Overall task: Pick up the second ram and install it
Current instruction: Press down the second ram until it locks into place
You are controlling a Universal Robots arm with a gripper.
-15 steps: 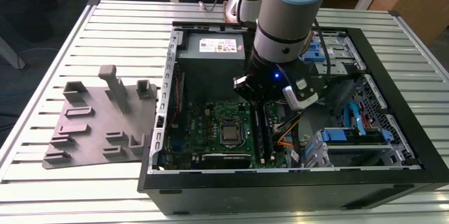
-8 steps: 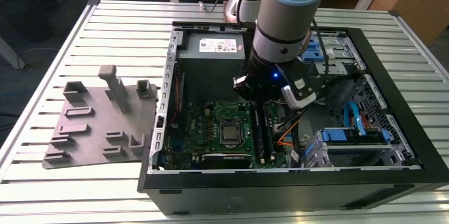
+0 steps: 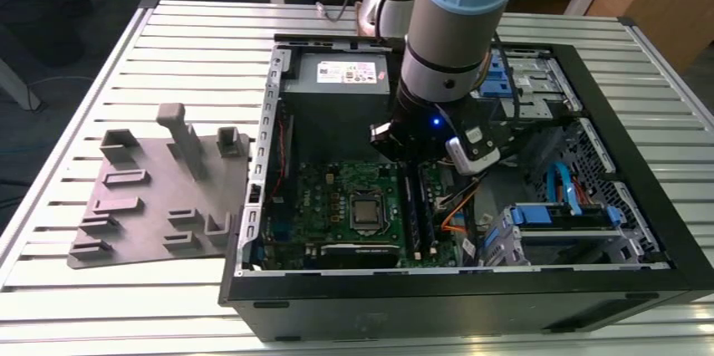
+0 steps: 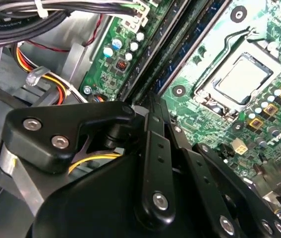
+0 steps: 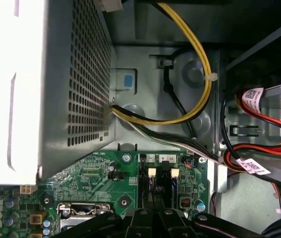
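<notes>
Your black gripper (image 4: 152, 106) sits over the green motherboard's (image 4: 199, 74) memory slots; its linkage hides the fingertips, so you cannot tell its grip.

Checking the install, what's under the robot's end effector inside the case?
Under the black end effector lie the green motherboard's long dark memory slots. Its linkage hides whether a RAM strip is seated or gripped.

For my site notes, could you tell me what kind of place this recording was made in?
Probably a robotics lab or assembly test bench. An open computer case lies on a slatted metal table, a grey fixture tray sits beside it, and the robot arm reaches over the green motherboard.
</notes>
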